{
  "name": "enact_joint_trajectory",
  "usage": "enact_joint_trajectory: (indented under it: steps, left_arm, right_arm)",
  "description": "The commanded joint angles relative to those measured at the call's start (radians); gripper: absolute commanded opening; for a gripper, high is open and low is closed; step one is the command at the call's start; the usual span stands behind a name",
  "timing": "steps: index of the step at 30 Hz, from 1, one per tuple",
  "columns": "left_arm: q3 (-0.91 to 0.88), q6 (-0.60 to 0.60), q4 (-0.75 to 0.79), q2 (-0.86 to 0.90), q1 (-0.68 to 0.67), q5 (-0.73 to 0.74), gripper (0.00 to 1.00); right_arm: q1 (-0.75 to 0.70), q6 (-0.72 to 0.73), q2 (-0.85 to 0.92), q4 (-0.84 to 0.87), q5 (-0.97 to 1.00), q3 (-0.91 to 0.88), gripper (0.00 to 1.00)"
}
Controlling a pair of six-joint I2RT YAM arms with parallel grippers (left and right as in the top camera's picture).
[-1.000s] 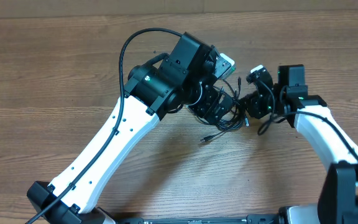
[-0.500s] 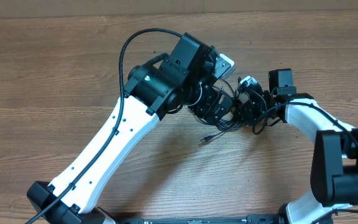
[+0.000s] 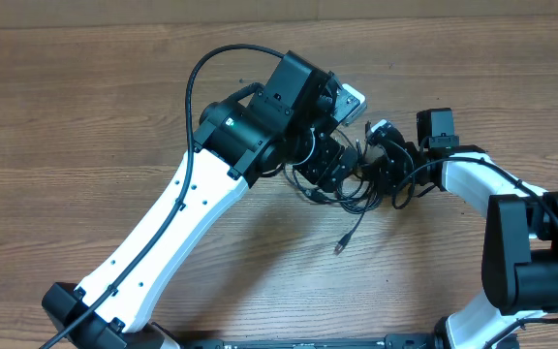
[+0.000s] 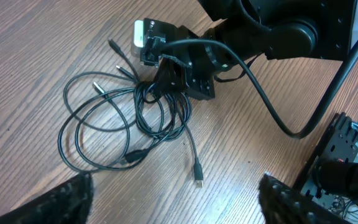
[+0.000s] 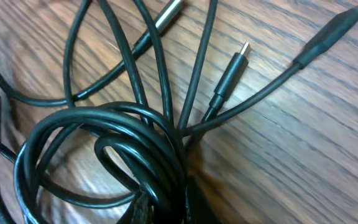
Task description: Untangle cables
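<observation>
Black cords sit right up against my right pincer [image 5: 166,208], which is pressed together on a fat bunch of the cables [image 5: 123,155] where several loops stack up. So I'd call this the grab-and-separate step: one side anchored, nothing pulled free yet. A couple of plug ends [image 5: 232,68] fan out past the pinch, lying flat on the wood.

My left pincer [image 4: 178,202] hovers above the pile with its fingers [image 4: 61,199] spread wide, holding nothing. Next move, I reckon, is lifting the bunch up to that one with the right, so the left can take it.

Tabletop [image 4: 36,56] is brown wood-grain, with the tangle lying about mid-way across it. Room-wise, hardly anything shows past the far edge.
</observation>
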Motion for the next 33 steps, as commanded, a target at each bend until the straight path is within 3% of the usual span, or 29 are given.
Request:
enact_joint_trajectory:
  steps: [1, 4, 14, 18, 25, 33]
  left_arm:
    - [0.021, -0.003, -0.009, 0.007, -0.001, 0.013, 0.73]
    - [0.021, -0.003, -0.019, 0.007, -0.001, 0.026, 0.59]
    - [0.021, -0.011, -0.02, 0.007, -0.001, 0.095, 0.51]
    - [0.021, -0.029, -0.021, 0.007, -0.001, 0.094, 0.63]
    - [0.021, -0.093, -0.021, 0.008, -0.001, 0.093, 0.62]
    - [0.02, -0.254, -0.018, 0.087, -0.001, 0.004, 0.55]
  right_arm:
    - [-0.002, 0.101, 0.003, 0.005, -0.102, 0.047, 0.04]
    - [-0.002, 0.246, 0.003, 0.005, -0.156, 0.085, 0.04]
    - [-0.002, 0.552, 0.003, 0.005, -0.547, 0.233, 0.04]
    - [-0.002, 0.568, 0.003, 0.008, -0.686, 0.258, 0.04]
    - [-0.002, 0.569, 0.003, 0.051, -0.762, 0.262, 0.04]
    - [-0.002, 0.569, -0.01, 0.169, -0.791, 0.262, 0.04]
